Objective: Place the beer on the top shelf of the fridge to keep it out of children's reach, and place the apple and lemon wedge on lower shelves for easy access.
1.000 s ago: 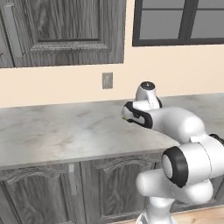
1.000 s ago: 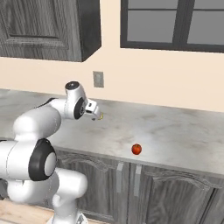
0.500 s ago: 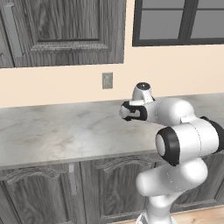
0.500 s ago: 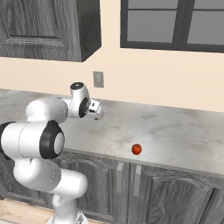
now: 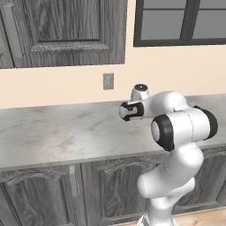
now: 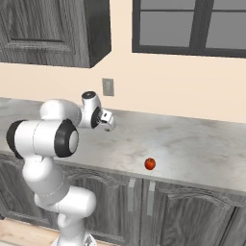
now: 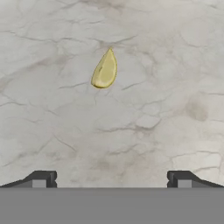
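No brand, label or writing can be read anywhere in these views. The lemon wedge [image 7: 104, 70] is a small pale yellow piece, translucent at its rim, rounded along one side and drawn to a sharp point at its upper end in the hand view. It lies flat on the grey veined marble counter [image 7: 166, 109], ahead of the gripper [image 7: 111, 179] and slightly left of the midline between the fingertips [image 7: 41, 178], apart from both. The jaws stand wide, with nothing between them, only bare marble.

In the right base view the gripper [image 6: 108, 121] hangs above the counter [image 6: 202, 149] just below the wall outlet [image 6: 108, 87]. The apple [image 6: 150, 164], small, round, glossy red with a slight orange tinge, sits near the counter's front edge, well apart from the hand, off to its right and nearer the camera.

In the left base view the hand [image 5: 126, 111] points down over the counter [image 5: 53, 137], again just below and right of the outlet [image 5: 108, 81]. Dark wood cabinets [image 5: 66, 26] hang above, and a dark-framed window [image 5: 181, 22] sits to the right of them.
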Tool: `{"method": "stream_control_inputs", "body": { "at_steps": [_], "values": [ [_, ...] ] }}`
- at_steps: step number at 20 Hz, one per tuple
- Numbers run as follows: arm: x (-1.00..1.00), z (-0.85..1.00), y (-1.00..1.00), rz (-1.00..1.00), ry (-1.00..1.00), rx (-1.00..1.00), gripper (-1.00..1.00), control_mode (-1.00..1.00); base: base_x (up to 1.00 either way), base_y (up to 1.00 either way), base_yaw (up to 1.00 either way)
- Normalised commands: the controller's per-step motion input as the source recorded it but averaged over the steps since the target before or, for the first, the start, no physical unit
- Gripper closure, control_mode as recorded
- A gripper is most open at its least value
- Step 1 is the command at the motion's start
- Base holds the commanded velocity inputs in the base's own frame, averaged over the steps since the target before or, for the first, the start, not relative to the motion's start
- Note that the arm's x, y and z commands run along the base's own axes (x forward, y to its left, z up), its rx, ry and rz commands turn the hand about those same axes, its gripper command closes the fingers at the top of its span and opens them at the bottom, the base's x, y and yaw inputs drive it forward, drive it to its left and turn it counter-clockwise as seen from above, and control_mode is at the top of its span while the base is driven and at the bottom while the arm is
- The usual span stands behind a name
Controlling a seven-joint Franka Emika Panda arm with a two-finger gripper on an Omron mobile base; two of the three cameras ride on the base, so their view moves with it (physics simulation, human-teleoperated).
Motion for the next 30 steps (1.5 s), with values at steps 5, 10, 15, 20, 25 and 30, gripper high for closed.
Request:
{"method": "stream_control_inputs", "body": {
  "at_steps": [5,10,15,20,25,30],
  "values": [
    [0.34,-0.23,0.00,0.00,0.01,0.00,-1.00,-1.00,0.00,0.00,0.00],
    [0.34,-0.20,0.00,0.00,0.00,0.00,-1.00,-1.00,0.00,0.00,0.00],
    [0.36,-0.20,0.00,0.00,0.00,0.00,-1.00,-1.00,0.00,0.00,0.00],
    [0.35,-0.22,0.00,0.00,0.01,0.00,-1.00,-1.00,0.00,0.00,0.00],
    [0.33,-0.22,0.00,0.00,0.00,0.00,-1.00,-1.00,0.00,0.00,0.00],
    [0.33,-0.20,0.00,0.00,0.00,0.00,-1.00,-1.00,0.00,0.00,0.00]
  ]
}}
